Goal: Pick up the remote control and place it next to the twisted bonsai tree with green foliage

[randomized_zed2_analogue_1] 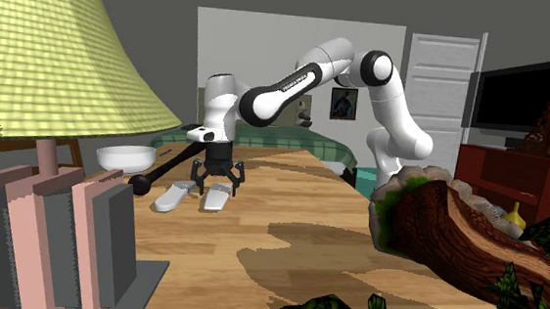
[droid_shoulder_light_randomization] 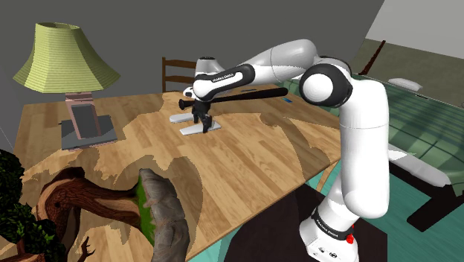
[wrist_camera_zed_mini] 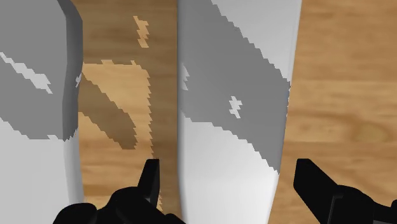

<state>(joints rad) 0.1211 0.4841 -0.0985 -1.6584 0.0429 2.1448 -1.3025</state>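
Lies flat on the wooden table (droid_shoulder_light_randomization: 245,156), this remote control (wrist_camera_zed_mini: 229,95), drawn plain white, at about three o'clock from the base of the lamp (droid_shoulder_light_randomization: 65,53) in the shoulder view. Hangs straight above it, the gripper (wrist_camera_zed_mini: 228,173), black fingers (wrist_camera_zed_mini: 150,184) spread apart, one outside each long edge, neither touching (so holding nothing yet). Calls for a lowering first: go straight down, keep the wrist square to the remote's long axis, stop just short of the wood, then close across the narrow width. Beware of the second white slab (wrist_camera_zed_mini: 32,95) lying just beside, at nine o'clock from the remote in the second exterior view; keep the nearer finger in the strip of bare wood between the two and avoid nudging either. Expect a thin, smooth body, likely to slip, so grip near its middle and lift level. Then carry toward the bonsai tree (droid_shoulder_light_randomization: 74,195), at about eight o'clock from the remote in the shoulder view and well apart across the table, and set down on bare wood beside the trunk, clear of the foliage.
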